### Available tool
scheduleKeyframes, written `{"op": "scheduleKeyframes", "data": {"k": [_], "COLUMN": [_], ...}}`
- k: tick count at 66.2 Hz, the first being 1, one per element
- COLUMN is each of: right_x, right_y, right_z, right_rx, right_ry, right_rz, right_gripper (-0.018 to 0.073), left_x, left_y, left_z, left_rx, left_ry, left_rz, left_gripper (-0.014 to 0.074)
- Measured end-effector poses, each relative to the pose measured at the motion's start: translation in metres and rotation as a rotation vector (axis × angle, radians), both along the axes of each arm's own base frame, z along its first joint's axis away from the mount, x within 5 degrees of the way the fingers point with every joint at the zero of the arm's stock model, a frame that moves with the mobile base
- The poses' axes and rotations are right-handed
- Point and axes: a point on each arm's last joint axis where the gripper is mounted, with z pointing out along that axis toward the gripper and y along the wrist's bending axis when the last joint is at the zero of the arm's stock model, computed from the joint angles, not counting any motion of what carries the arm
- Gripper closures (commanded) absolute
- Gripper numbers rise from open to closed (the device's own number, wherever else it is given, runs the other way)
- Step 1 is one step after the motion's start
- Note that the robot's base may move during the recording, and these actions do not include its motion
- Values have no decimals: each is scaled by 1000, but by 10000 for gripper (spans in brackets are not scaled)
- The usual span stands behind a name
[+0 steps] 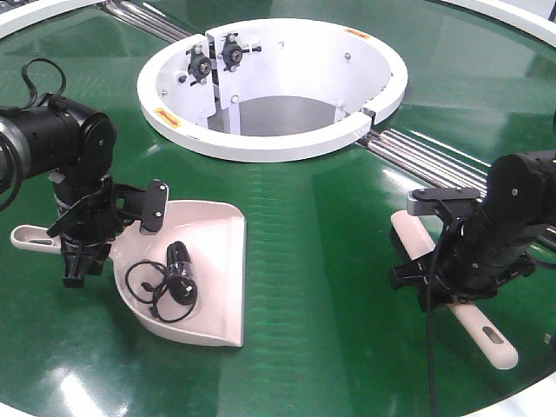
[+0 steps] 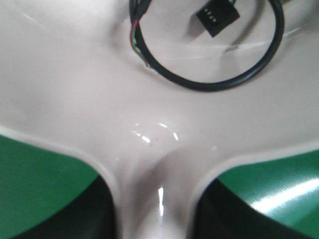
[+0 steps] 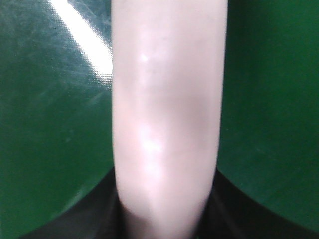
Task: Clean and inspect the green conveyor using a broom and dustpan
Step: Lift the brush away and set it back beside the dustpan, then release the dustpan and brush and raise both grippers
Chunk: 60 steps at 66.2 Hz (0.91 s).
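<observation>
The green conveyor (image 1: 304,217) lay glossy; before its white-rimmed opening (image 1: 261,143) my left gripper (image 1: 78,268) clamped the dustpan (image 1: 213,261) handle, my right gripper (image 1: 439,280) the broom (image 1: 486,334) handle, and tilting the dustpan could spill its black cable (image 1: 174,278).

left arm in from left side, wrist pitched down, left gripper (image 1: 76,261) clamped on dustpan (image 1: 213,252) handle; right arm in from right, wrist down, right gripper (image 1: 447,287) clamped on broom (image 1: 488,337) handle

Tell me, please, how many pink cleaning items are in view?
2: the dustpan on the left, in the left tool; the broom on the right, in the right tool. None seems hidden.
</observation>
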Motion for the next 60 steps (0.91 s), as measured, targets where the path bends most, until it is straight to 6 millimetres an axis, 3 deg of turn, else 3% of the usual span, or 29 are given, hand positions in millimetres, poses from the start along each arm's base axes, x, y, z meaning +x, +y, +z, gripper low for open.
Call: {"op": "scheduleKeyframes", "data": {"k": [28,44,60], "right_x": [-1,-2,-3], "right_y": [0,0,-1], "right_z": [0,0,0], "right_rx": [2,-5,-21], "right_ry": [9,25,28], "right_rz": [-1,24,45], "right_gripper": [442,358,195], "left_x": [-2,-4,-4], "left_y": [-3,-1,-2], "left_z": [-1,-1,-1], "left_rx": [-31,-29,-37], "left_ry": [18,28,13], "left_rz": [35,100,190], "left_gripper": [543,370,149]}}
